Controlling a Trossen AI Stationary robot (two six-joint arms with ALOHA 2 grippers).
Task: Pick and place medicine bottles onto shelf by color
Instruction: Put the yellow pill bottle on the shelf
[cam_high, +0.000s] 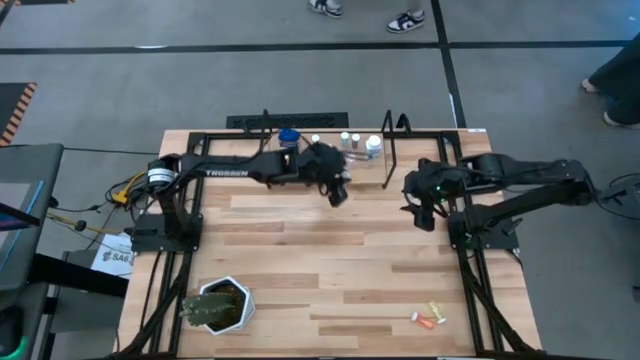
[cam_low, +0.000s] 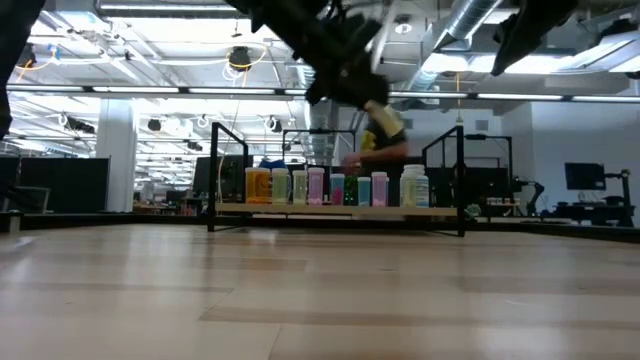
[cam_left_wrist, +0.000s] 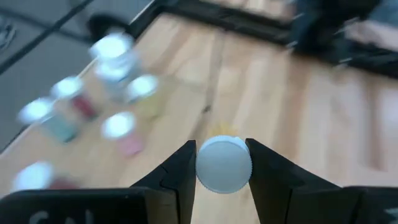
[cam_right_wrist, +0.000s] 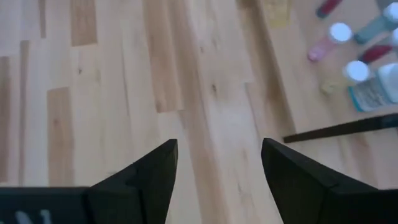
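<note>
My left gripper (cam_high: 339, 192) hangs above the table just in front of the shelf (cam_low: 340, 209), shut on a yellow medicine bottle (cam_low: 385, 121) with a white cap (cam_left_wrist: 224, 164). Several white-capped medicine bottles (cam_low: 330, 187) stand upright in a row on the shelf plank, among them a wider one with a blue lid (cam_high: 290, 136). They show blurred in the left wrist view (cam_left_wrist: 118, 124). My right gripper (cam_right_wrist: 217, 168) is open over bare table to the right of the shelf, with nothing between its fingers (cam_high: 421, 212). My left gripper pinches the bottle's white cap (cam_left_wrist: 224, 164) between its two fingers, one finger (cam_left_wrist: 180, 174) on each side of the cap. The fingers slant downward to the right. The bottle hangs below them, clear of the table, its yellow body (cam_low: 385, 121) tilted.
Black rod uprights (cam_high: 388, 150) frame the shelf at both ends. A green spiky plant in a white pot (cam_high: 220, 305) stands near the front left. Two small bottles (cam_high: 430, 319) lie near the front right edge. Bare wood lies between them in the table's middle.
</note>
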